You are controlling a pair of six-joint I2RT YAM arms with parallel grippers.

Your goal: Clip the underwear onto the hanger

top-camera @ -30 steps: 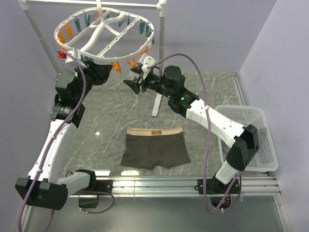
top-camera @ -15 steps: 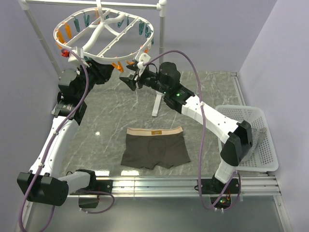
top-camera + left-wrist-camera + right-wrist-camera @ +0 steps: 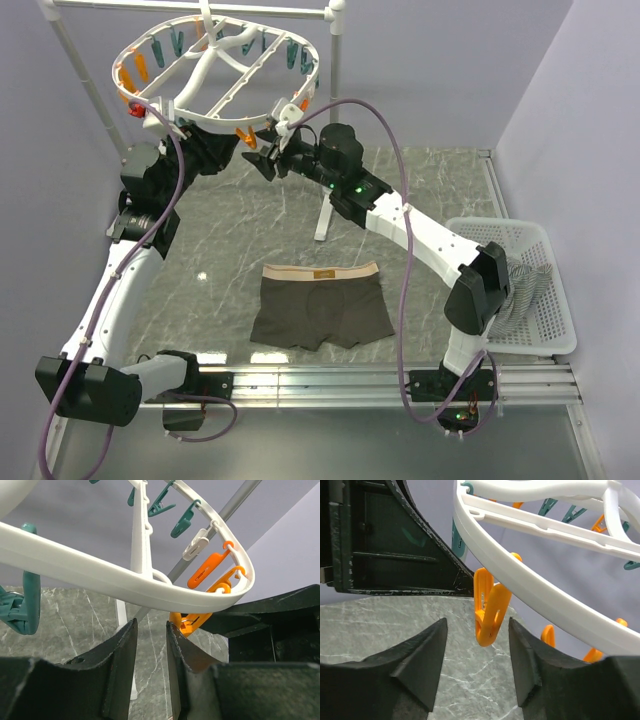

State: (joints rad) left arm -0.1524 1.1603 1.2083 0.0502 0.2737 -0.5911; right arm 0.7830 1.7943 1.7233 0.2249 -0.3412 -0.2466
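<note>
The underwear (image 3: 320,305), olive-brown with a tan waistband, lies flat on the marble table (image 3: 230,230) in front of both arms. The hanger (image 3: 215,75), a white oval ring with orange and teal clothespins, hangs at the back left. Both grippers are raised under its near rim. In the right wrist view an orange clothespin (image 3: 489,607) dangles from the rim (image 3: 545,595) between the tips of my open right gripper (image 3: 477,630), touching neither finger. My left gripper (image 3: 151,630) stands just below the rim (image 3: 100,575), its jaws slightly apart and empty, with an orange clothespin (image 3: 190,622) beyond its right finger.
A white basket (image 3: 545,245) holding grey striped cloth (image 3: 520,290) sits at the right edge. The white pole stand (image 3: 335,90) carries the hanger, and its foot (image 3: 323,215) rests mid-table. The two grippers (image 3: 225,150) (image 3: 262,160) are close together. Walls stand behind and on both sides.
My right gripper has moved slightly left at the hanger's near rim, and its jaws have narrowed a little. The left arm shifted slightly under the rim.
</note>
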